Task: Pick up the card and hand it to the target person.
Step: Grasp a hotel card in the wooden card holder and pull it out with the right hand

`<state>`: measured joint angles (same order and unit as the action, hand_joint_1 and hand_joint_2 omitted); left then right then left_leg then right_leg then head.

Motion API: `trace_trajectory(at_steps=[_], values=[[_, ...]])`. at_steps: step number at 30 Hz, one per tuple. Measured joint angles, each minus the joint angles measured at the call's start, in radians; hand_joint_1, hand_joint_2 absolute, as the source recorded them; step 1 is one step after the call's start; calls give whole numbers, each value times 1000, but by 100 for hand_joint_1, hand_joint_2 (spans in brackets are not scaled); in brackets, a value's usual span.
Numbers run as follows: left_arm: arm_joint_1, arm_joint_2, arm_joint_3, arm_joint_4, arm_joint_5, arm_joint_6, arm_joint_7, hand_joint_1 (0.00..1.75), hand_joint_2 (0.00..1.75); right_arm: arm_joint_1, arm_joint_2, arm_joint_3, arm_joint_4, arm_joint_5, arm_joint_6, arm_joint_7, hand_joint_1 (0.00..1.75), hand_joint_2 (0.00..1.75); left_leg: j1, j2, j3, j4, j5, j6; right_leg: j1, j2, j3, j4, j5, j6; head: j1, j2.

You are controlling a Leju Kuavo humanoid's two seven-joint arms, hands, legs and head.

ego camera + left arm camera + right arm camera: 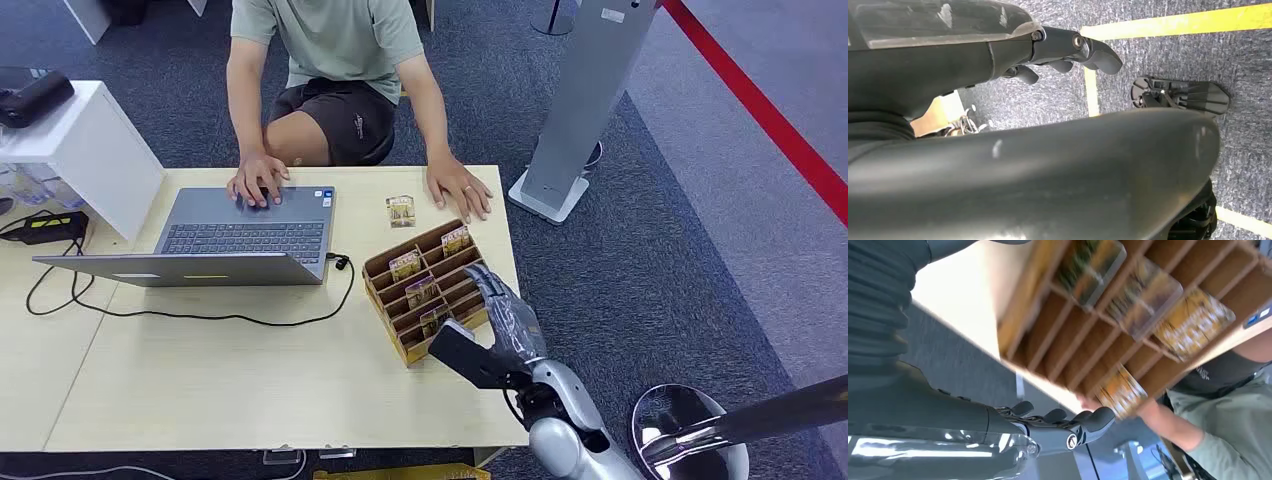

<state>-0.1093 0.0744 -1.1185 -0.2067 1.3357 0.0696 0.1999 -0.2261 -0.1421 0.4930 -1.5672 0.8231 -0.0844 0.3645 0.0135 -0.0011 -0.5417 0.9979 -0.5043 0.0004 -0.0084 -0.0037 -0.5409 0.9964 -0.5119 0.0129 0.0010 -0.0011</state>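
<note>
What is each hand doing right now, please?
Left hand: open, hanging over the carpet, holding nothing.
Right hand: open, beside the wooden card rack, holding nothing.

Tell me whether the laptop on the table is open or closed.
Open. The laptop has its lid raised toward the robot, its keyboard exposed, and the person's hand resting on it by the keys.

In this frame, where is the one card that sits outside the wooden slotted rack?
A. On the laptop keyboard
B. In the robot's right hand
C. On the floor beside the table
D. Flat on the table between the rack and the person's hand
D: the loose card lies on the table just beyond the rack, near the person's hand.
</note>
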Motion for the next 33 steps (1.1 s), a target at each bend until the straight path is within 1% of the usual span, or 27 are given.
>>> trace_trajectory(at_steps=[1,2,3,5,6,7,11,16,18,21,23,25,33], values=[[0,0,0,0,0,1,1,0,0,-15,1,5,-2,7,10,13,20,175,0,0,0,0,0,0,0,0,0,0,0,0,0,0],[0,0,0,0,0,2,2,0,0,-37,2,16,-5,16,23,31,31,175,0,0,0,0,0,0,0,0,0,0,0,0,0,0],[0,0,0,0,1,4,4,0,0,-73,5,32,-8,31,43,60,50,175,0,0,0,0,0,0,0,0,0,0,0,0,0,0],[0,0,0,0,1,7,7,0,0,-138,11,66,-12,58,74,112,102,175,0,0,0,0,0,0,0,0,0,1,0,0,0,0],[0,0,0,0,2,8,9,0,0,-158,13,80,-13,69,82,130,118,175,0,0,0,0,0,0,0,0,0,1,0,0,0,0],[0,0,0,0,2,8,11,0,0,-175,14,93,-13,83,90,150,126,175,0,0,0,0,0,0,0,0,0,1,0,0,0,0],[0,0,0,0,3,13,18,0,0,-216,15,145,-13,154,109,227,122,175,0,0,0,0,0,0,0,0,0,0,0,0,0,0],[0,0,0,0,4,15,30,0,0,-223,14,185,-6,174,130,268,124,175,0,0,0,0,0,0,0,0,0,0,0,0,1,0],[0,0,0,0,5,16,31,0,0,-222,12,196,-2,175,133,274,120,175,0,0,0,0,0,0,0,0,0,0,0,0,1,0],[0,0,0,0,5,17,32,0,0,-216,9,206,0,175,133,276,108,175,0,0,0,0,0,0,0,0,0,0,0,0,1,0],[0,0,0,0,6,17,32,0,0,-212,8,209,2,174,132,276,93,175,0,0,0,0,0,0,0,0,0,0,0,0,0,0],[0,0,0,0,6,17,32,0,0,-208,7,214,6,174,131,274,85,175,0,0,0,0,0,0,0,0,0,0,0,0,0,0],[0,0,1,0,13,17,32,0,0,-199,8,233,28,158,128,247,87,175,0,0,0,0,0,0,0,0,0,0,0,0,1,0]])
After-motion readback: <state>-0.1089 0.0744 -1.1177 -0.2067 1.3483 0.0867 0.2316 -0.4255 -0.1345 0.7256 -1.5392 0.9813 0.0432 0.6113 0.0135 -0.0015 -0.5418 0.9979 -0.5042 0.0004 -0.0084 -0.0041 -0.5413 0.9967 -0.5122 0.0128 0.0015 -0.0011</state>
